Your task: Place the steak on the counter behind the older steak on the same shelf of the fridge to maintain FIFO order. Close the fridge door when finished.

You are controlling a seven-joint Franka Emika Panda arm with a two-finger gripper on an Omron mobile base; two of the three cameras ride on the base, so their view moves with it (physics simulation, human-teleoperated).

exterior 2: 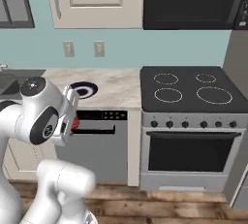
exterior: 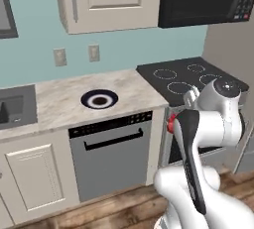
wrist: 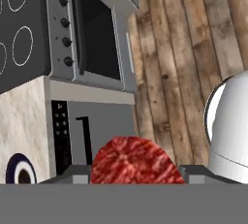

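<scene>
- Your fingers point(wrist: 135, 177) are clamped on the steak point(wrist: 134, 161), carried off the surface point(exterior: 64, 101), over the floor.
- Probably held low for transit; no fridge faces you.
- Stove point(exterior 2: 189, 89) alongside.

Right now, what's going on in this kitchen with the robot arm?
The white arm's pincer is closed on the steak, a flat piece of raw red meat, held up in front of the dishwasher and above the wooden floor. A dark-rimmed plate sits on the counter beside the stovetop.
</scene>
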